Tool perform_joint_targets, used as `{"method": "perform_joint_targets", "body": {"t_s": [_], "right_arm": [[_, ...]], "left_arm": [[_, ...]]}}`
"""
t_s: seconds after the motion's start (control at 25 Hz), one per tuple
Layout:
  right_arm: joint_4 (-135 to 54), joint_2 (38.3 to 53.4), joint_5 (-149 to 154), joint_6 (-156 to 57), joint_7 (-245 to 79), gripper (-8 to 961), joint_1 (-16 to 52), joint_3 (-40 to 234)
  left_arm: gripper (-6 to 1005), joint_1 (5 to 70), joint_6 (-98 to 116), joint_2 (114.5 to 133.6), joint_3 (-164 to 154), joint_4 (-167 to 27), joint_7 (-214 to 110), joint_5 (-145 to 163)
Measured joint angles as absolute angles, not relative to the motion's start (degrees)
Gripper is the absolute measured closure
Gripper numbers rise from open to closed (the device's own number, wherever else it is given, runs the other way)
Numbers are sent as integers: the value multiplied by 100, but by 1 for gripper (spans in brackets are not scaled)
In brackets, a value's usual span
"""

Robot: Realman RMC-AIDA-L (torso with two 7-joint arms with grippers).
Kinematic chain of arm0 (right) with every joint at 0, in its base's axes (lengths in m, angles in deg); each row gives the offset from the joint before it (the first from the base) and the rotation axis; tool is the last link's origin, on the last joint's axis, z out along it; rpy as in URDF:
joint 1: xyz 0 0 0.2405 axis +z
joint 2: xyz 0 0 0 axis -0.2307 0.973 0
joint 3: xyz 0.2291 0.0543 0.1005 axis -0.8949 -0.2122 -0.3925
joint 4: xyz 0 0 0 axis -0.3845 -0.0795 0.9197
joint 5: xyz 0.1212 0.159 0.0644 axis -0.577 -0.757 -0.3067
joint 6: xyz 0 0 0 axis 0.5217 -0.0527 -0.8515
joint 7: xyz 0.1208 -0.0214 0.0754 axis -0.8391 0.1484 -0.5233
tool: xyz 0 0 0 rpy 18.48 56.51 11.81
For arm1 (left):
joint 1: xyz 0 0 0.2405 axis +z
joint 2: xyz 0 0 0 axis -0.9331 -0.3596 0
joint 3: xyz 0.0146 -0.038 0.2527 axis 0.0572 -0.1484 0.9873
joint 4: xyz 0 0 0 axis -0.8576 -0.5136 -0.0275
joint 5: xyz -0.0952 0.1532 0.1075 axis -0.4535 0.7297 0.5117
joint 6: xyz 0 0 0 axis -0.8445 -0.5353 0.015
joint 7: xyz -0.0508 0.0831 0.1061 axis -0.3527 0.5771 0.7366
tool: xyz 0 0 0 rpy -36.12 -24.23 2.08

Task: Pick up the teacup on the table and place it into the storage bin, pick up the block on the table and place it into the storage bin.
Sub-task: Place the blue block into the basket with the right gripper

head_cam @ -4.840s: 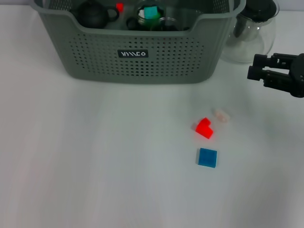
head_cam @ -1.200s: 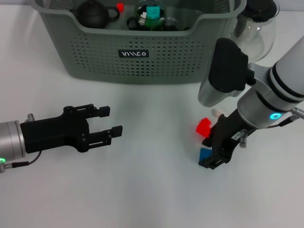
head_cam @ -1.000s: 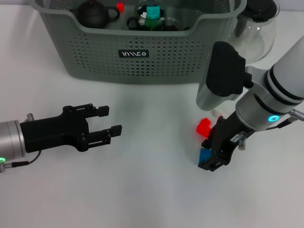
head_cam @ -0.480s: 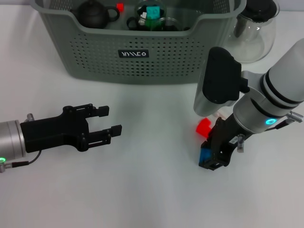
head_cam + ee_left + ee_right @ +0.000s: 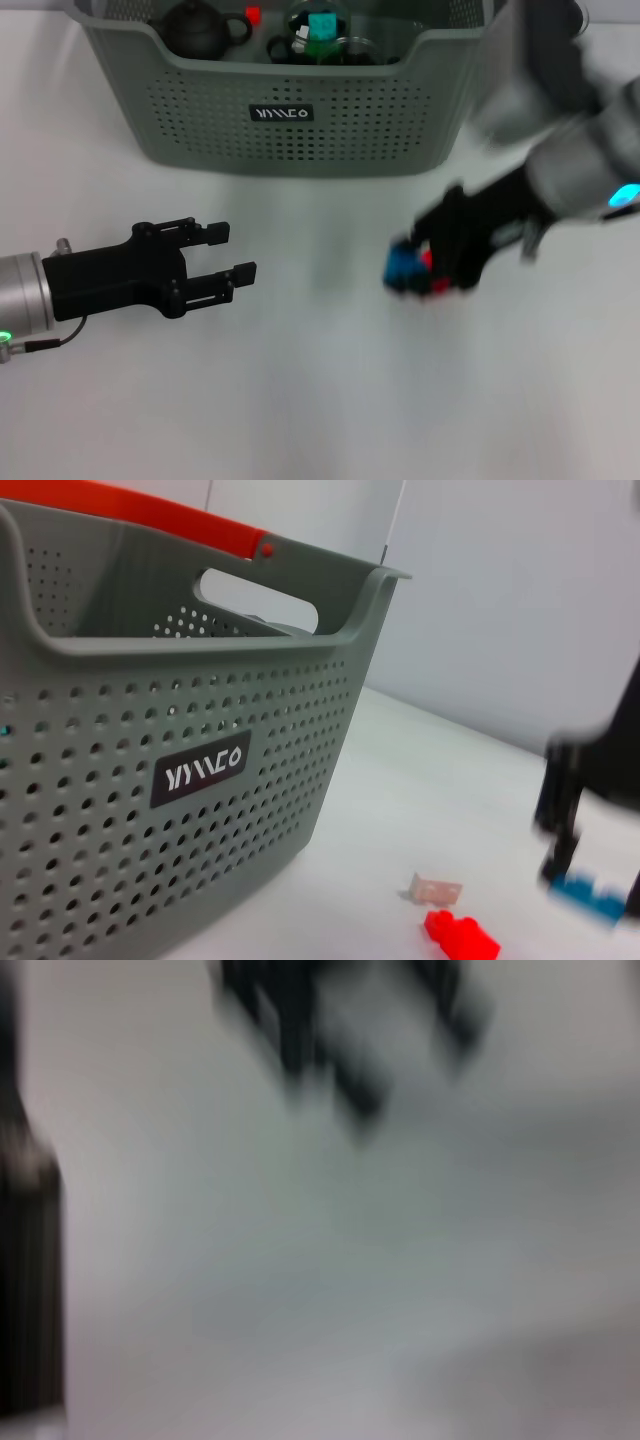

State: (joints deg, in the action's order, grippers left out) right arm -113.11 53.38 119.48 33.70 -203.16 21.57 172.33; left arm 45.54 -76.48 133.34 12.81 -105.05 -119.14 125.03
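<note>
Head view shows the right hand (image 5: 425,272) clenched on the blue block (image 5: 403,266): carry it high over the storage bin (image 5: 290,110) rim before releasing.

"YYMCO" label (image 5: 201,769) on storage bin (image 5: 90,880)

I see a white table (image 5: 300,400) filling most of the head view. At the upper left sits a black teapot (image 5: 195,28), and at top centre a teal cube (image 5: 321,25). Low and right of centre in the left wrist view, a red brick (image 5: 460,937) lies on the table, with a pale see-through piece (image 5: 435,889) just beside it.
</note>
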Motion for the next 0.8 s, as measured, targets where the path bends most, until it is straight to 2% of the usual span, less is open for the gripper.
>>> {"method": "perform_joint_targets", "body": {"t_s": [0.24, 0.44, 0.6, 0.8], "right_arm": [[-11947, 5326, 9995, 3666, -19611, 526, 1913, 15024], [-11648, 5322, 9545, 2444, -19193, 525, 2119, 14863], [-10856, 5327, 9930, 1200, -19376, 525, 2909, 15301], [-9005, 5307, 11261, -203, -20288, 524, 4398, 15338]], "left_arm": [[327, 4555, -7648, 13333, 1279, -10498, -11920, 12471], [327, 4521, -7646, 13332, 1277, -10448, -11929, 12420], [327, 4459, -7649, 13327, 1281, -10365, -11937, 12416], [328, 4466, -7651, 13326, 1280, -10328, -11939, 12415]]}}
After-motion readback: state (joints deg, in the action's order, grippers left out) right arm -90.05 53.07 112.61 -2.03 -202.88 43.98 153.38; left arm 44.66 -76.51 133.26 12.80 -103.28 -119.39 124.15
